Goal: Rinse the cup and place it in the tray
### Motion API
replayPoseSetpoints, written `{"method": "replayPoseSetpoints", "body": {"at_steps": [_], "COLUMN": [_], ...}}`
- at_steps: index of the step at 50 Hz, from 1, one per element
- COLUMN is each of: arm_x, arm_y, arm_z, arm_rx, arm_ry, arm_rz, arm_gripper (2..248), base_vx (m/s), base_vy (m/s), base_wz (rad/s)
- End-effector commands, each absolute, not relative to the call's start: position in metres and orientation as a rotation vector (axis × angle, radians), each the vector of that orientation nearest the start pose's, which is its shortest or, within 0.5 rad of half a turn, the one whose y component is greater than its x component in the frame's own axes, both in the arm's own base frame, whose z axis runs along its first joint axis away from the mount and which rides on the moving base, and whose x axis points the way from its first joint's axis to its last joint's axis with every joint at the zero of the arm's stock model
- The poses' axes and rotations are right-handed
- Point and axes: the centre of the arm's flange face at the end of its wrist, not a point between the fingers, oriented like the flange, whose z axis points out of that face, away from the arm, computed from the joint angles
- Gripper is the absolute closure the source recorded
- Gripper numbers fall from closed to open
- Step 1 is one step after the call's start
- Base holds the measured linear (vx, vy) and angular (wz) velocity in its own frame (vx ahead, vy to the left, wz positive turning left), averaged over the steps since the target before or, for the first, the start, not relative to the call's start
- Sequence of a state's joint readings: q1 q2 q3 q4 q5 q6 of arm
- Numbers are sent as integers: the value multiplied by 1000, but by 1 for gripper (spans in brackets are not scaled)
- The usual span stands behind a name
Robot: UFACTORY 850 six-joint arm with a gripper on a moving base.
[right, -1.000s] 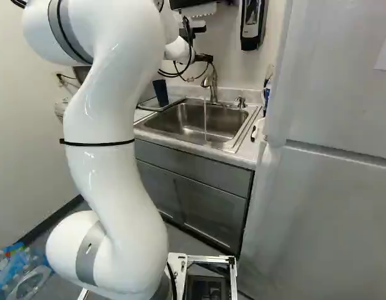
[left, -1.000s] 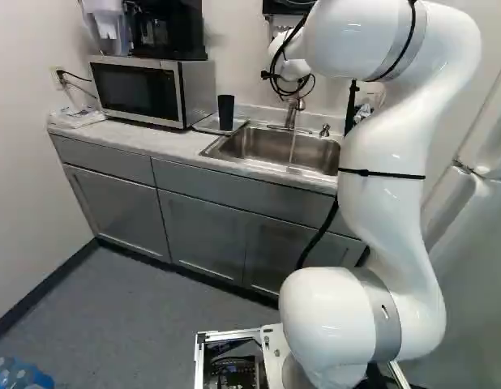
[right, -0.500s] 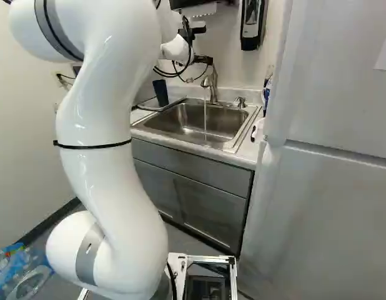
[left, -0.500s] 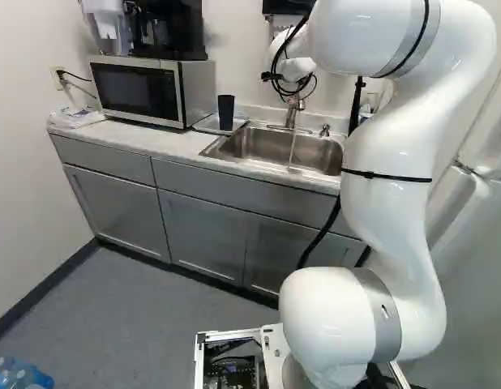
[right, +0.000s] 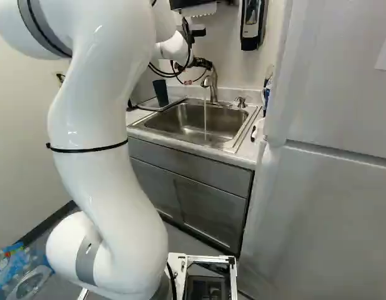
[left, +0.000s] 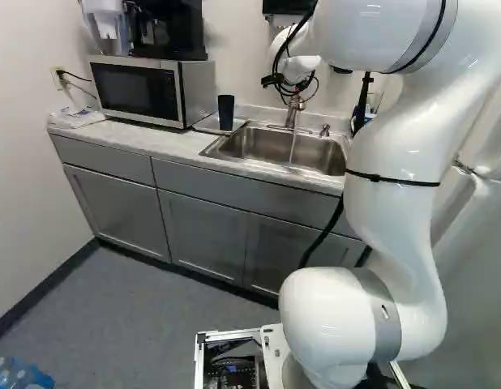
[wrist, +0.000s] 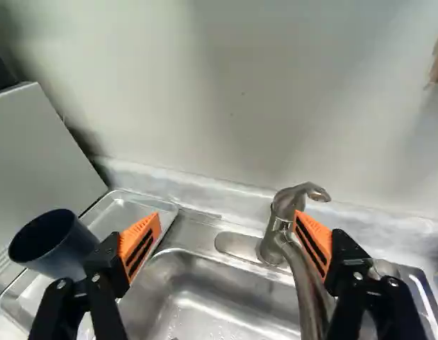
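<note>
Black two-fingered gripper, its orange pads spread wide around nothing, hangs near the rectangular stainless-steel sink. Beside the sink lies the shallow metal tray. The curved metal tap is by one finger; outside the other, the dark tapered cup stands upright in the tray. Both base views show running water, absent from the wrist view; closing the tap, away from the cup, probably comes next.
</note>
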State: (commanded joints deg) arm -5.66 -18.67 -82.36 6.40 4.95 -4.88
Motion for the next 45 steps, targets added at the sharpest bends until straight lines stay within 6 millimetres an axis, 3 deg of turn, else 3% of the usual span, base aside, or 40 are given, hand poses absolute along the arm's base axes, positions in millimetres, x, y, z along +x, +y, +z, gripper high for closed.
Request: {"method": "replayPoseSetpoints", "body": {"at_steps": [26, 45], "arm_x": [623, 589], "arm_y": [-96, -109], "arm_z": [649, 651], "arm_rx": [-2650, -2669], "arm_ry": [249, 291], "arm_rz": [-1813, -1808], "arm_gripper": [3, 3], "base_vx": [0, 0], "base_vy": [0, 0], "base_wz": [0, 0]}}
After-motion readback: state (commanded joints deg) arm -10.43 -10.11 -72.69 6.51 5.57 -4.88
